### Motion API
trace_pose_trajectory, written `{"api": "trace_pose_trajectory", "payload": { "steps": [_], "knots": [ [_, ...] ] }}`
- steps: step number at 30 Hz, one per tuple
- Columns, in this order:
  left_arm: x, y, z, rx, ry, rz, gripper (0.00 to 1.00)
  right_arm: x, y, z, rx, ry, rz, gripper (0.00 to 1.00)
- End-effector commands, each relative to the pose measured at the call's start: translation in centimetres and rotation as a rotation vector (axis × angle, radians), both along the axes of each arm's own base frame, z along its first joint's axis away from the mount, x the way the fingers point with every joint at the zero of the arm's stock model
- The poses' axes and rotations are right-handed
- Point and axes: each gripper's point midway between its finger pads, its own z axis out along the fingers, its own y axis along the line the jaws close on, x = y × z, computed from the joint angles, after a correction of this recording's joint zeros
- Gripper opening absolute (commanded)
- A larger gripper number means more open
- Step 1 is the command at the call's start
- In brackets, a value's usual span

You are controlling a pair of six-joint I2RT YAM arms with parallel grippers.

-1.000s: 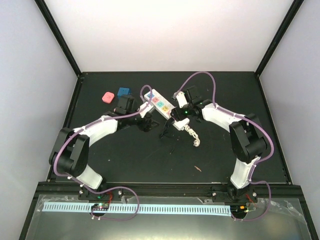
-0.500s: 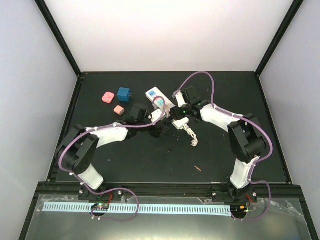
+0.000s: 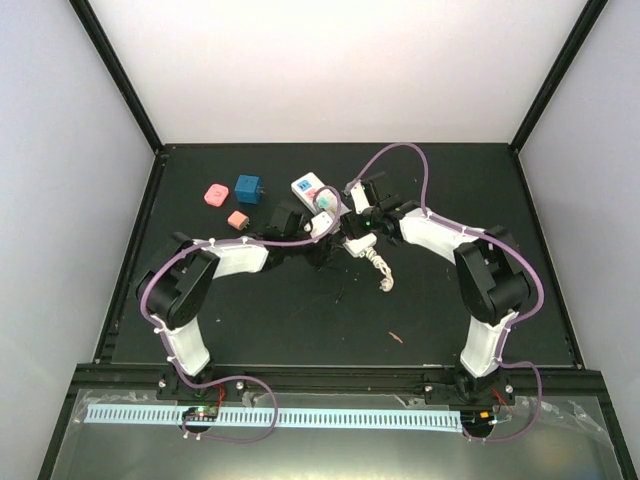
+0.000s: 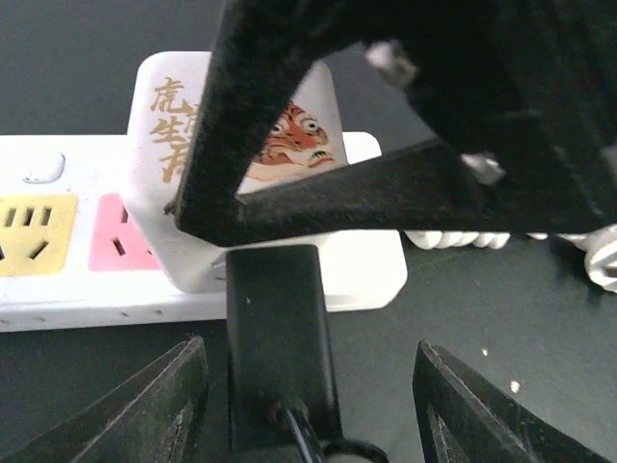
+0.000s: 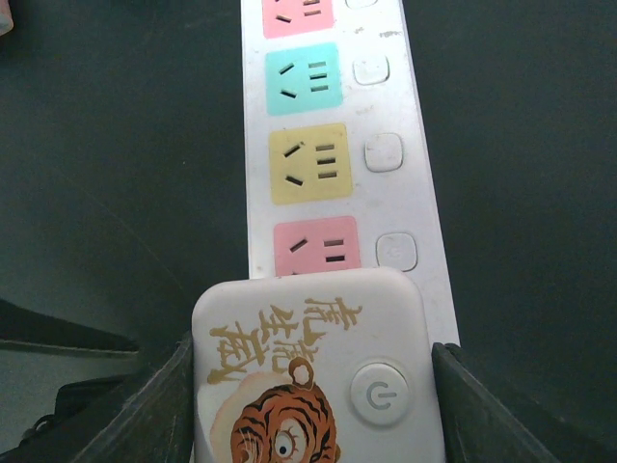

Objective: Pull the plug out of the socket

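Observation:
The socket (image 5: 424,193) is a long white strip with pink, yellow and green outlets, also seen in the top view (image 3: 308,188). A white block with a tiger picture (image 5: 308,367) sits on its near end. My right gripper (image 5: 308,415) is shut on that block, one finger on each side. A black plug (image 4: 280,338) with a thin black cable sticks out of the block's side. My left gripper (image 4: 308,405) is open around this plug, the left finger (image 4: 154,405) close to it, the right finger (image 4: 482,415) well apart.
A blue cube (image 3: 248,188), a pink piece (image 3: 215,194) and a small salmon piece (image 3: 238,219) lie left of the strip. The strip's bundled white cord (image 3: 382,270) lies just in front of the right gripper. Black frame posts rise at the table's back corners.
My left arm has swung right, from the strip's left side to the black plug, and its jaws have narrowed. The right gripper has kept its hold on the tiger block.

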Motion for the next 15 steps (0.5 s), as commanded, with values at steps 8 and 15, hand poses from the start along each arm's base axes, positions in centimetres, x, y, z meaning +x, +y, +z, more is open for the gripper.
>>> {"api": "trace_pose_trajectory", "payload": {
  "steps": [8,15],
  "knots": [
    [2.1,-1.1,-0.4,-0.014,-0.017,0.031,0.51,-2.8,-2.4,-6.3,-0.122,0.168,-0.049,0.01],
    [1.4,-0.8,-0.8,-0.011,-0.009,0.018,0.28,-2.4,-3.0,-6.8,-0.162,0.150,-0.064,0.01]
  ]
}}
